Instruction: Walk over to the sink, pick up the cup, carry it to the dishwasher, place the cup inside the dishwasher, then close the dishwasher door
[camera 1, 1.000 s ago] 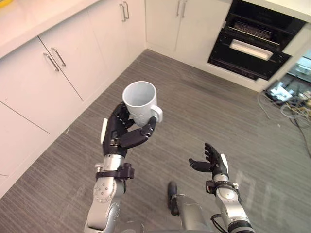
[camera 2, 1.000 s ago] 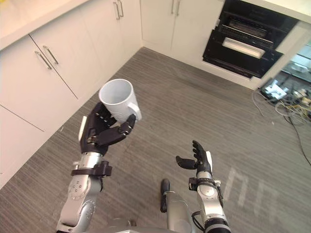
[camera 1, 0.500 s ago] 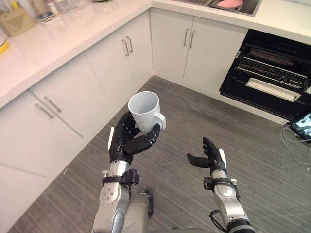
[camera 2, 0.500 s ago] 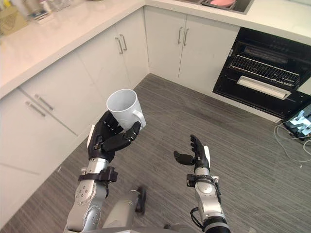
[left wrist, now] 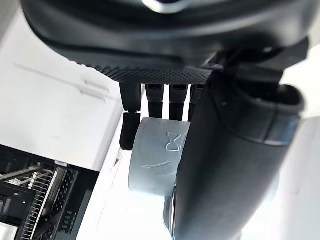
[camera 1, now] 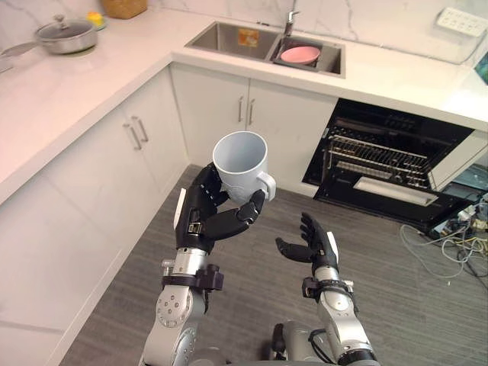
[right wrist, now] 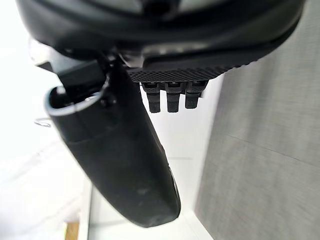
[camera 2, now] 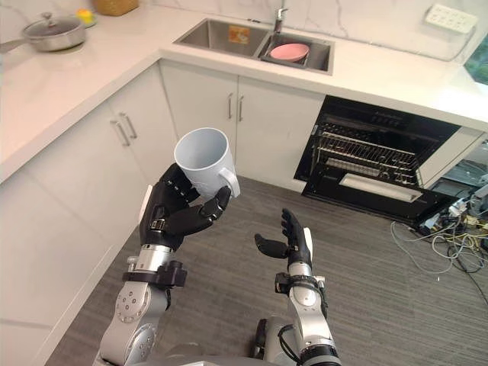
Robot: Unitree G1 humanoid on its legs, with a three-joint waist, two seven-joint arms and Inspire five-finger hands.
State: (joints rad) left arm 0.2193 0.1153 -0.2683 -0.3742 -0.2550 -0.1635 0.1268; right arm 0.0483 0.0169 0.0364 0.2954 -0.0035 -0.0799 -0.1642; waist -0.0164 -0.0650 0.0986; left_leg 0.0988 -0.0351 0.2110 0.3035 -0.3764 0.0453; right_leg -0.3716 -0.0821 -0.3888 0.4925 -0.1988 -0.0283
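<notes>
Fingers of the left hand clamp the white cup, mouth up. Beside it, the right hand has its fingers loosely apart.

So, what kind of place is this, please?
Most likely a home kitchen: a white counter with a sink set in it, white cabinets beneath, and an open dishwasher with wire racks. The left hand holds a white cup.
</notes>
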